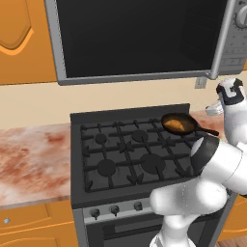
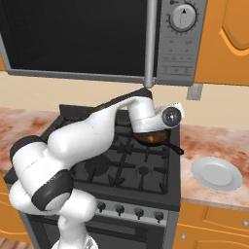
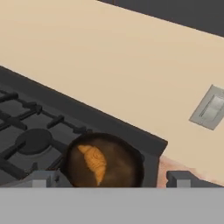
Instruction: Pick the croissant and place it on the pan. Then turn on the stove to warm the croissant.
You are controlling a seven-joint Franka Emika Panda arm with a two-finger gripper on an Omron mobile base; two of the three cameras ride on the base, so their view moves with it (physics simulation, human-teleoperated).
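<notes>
Jaws standing apart and holding nothing, the gripper [image 3: 109, 180] is hovering above the pan. Below, the stove [image 1: 130, 154] is carrying the pan [image 3: 105, 162] at its back right corner, handle pointing right. Inside the pan, the croissant [image 3: 94, 161] is lying left of centre. Right of the stove, a white plate [image 2: 216, 173] is sitting on the desk [image 2: 214, 141].

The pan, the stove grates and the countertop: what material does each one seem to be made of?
The pan: probably dark metal, with a matte brownish inside and a thin black handle. The stove grates: they look like black cast iron, heavy matte bars over round burners. The countertop: stone-like, maybe marble, judging by its mottled reddish-white pattern; as a rendered surface, this stays uncertain.
</notes>
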